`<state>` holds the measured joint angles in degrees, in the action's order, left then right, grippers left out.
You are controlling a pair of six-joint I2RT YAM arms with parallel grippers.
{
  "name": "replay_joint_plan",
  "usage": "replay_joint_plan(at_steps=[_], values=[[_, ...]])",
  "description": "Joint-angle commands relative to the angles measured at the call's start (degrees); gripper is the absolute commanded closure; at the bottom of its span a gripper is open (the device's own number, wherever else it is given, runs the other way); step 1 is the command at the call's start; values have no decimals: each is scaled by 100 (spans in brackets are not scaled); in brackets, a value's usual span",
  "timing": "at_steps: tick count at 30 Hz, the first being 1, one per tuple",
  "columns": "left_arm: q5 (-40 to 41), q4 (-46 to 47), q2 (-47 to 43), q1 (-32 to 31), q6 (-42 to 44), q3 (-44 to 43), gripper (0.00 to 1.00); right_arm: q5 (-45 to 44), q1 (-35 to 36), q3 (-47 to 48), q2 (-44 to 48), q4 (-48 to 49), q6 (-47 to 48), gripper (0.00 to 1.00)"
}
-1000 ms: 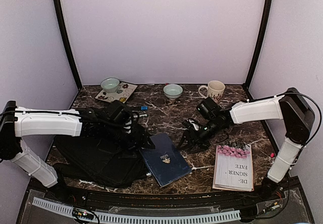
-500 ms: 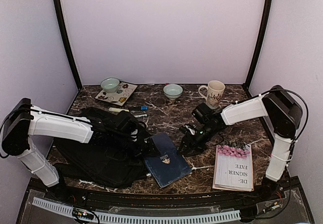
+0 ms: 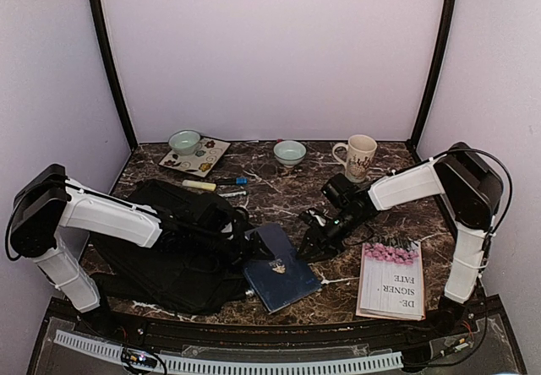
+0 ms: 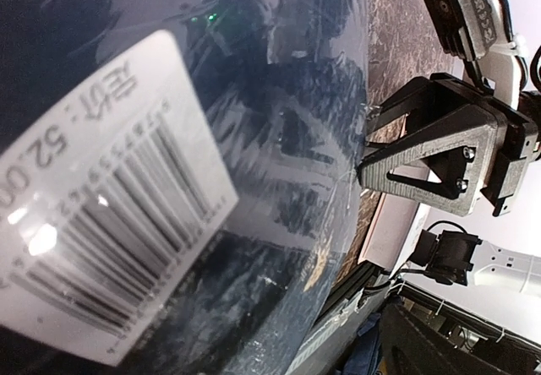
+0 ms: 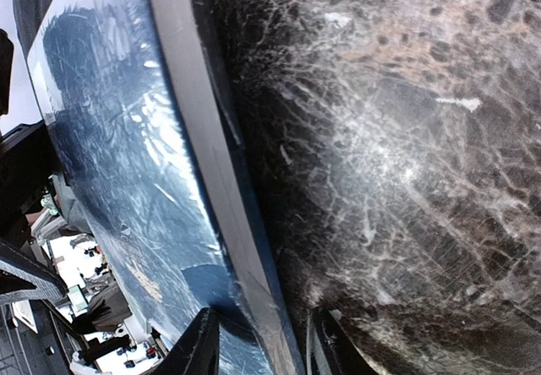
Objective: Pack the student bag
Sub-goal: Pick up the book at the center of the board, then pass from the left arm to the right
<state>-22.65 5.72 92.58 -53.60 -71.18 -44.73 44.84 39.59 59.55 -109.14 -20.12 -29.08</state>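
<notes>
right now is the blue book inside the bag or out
Out. The blue book lies flat on the marble table, cover mostly showing, only its left edge at the black bag.

The notebook (image 3: 283,269) lies just right of the bag (image 3: 161,261), the paperback (image 3: 391,280) farther right, the mug (image 3: 359,153) behind.

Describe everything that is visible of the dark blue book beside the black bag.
The dark blue book is thin, with a glossy navy cover, a small pale emblem on top, a white barcode label and a pale page edge. It lies closed and askew on the marble table, its left corner touching the black bag. The right tool straddles its right edge; whether it grips is unclear.
</notes>
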Motion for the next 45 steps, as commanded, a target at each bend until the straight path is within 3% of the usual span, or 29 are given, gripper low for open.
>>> replay_joint_plan(at_steps=[1, 7, 17, 20, 25, 32, 38, 41, 45], values=[[60, 547, -21, -32, 205, -43, 10, -58, -4, -106, -22, 82, -63, 64], [133, 849, 15, -62, 389, -252, 33, -18, -4, -58, -16, 111, -165, 64], [73, 575, 395, -124, 490, -907, 100, -110, -13, -57, 149, 162, -315, 64], [191, 470, 221, -132, 613, -1010, 100, -280, -45, -80, 396, 228, -485, 59], [694, -157, -342, -125, 978, -1169, 100, -619, -179, 19, 995, 233, -873, 42], [1461, -23, -1242, -56, 1028, -1181, 100, -1150, -525, 573, 1972, 25, -1427, 8], [2207, 343, -1916, 33, 666, -1099, 100, -1606, -825, 581, 2886, 482, -2525, 7], [2435, 578, -2016, 34, 900, -1335, 100, -1668, -818, 357, 3338, 1003, -3217, 8], [2829, 224, -1989, 42, 767, -1854, 100, -1916, -736, -24, 3896, 1629, -4082, 10]])
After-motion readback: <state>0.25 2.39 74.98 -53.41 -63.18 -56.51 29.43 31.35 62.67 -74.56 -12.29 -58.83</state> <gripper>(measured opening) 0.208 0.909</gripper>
